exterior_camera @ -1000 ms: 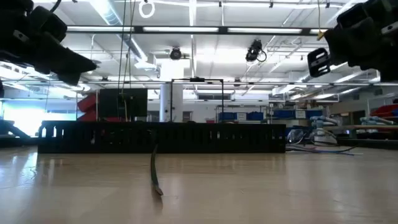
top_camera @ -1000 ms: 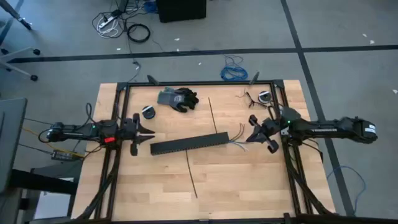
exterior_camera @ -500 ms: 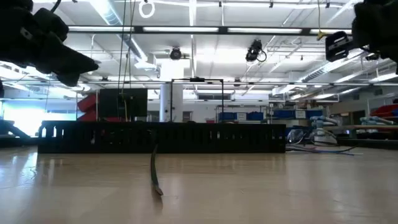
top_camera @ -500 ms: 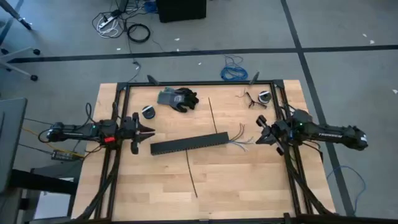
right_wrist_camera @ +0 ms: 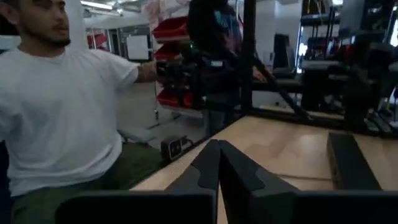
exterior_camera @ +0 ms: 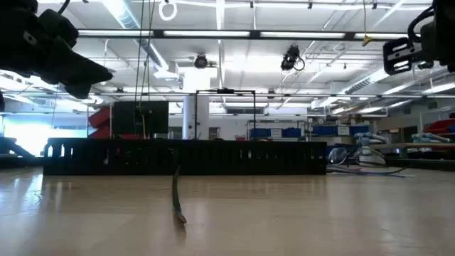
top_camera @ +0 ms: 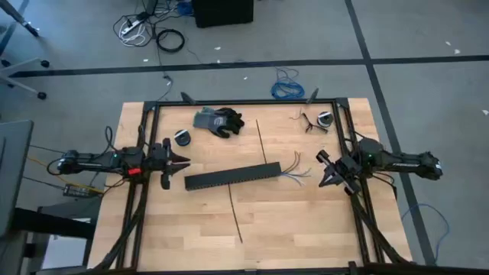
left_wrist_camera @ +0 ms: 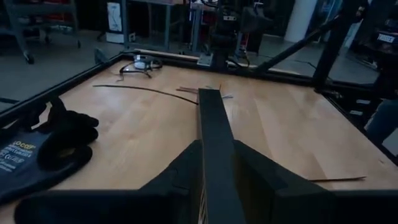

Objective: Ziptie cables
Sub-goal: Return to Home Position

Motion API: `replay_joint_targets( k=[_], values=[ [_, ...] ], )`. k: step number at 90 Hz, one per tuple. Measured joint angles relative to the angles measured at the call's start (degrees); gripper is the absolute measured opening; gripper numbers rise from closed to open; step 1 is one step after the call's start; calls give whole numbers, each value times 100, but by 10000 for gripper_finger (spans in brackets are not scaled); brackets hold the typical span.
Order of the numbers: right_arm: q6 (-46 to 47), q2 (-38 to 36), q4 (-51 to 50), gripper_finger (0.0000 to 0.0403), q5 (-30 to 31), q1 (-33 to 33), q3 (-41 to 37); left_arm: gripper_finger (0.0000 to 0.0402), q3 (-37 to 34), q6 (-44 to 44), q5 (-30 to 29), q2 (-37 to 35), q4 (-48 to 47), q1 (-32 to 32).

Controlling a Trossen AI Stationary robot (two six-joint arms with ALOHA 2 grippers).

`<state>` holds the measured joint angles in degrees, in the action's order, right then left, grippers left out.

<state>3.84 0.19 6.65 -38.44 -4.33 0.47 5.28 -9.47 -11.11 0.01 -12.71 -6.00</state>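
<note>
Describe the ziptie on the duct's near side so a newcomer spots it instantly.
On the wooden table, find the long black duct across the middle. The ziptie is the thin black strip running from its near side toward the high view's bottom edge. The other ziptie lies beyond the duct, near the glove; this one has bare wood around it.
</note>
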Motion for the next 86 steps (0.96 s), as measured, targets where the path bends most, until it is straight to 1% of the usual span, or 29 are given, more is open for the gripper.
replay_joint_targets(
  k=[11,15,23,27,37,86],
  values=[
    [-299,37,-120,3,8,10,0,75,-41,0,0,0,100,-2],
    [-349,71,-126,3,11,10,0,75,-125,-1,3,1,372,0],
    [-408,120,-133,3,10,10,0,76,-418,-1,4,-2,1331,-1],
    [-412,135,-132,3,14,10,0,76,-479,-10,9,2,1539,-2],
    [-412,154,-124,3,9,9,0,76,-479,5,0,-2,1689,-2],
    [-407,157,-80,4,7,8,-2,76,-481,15,0,-2,1711,-2]
  ],
)
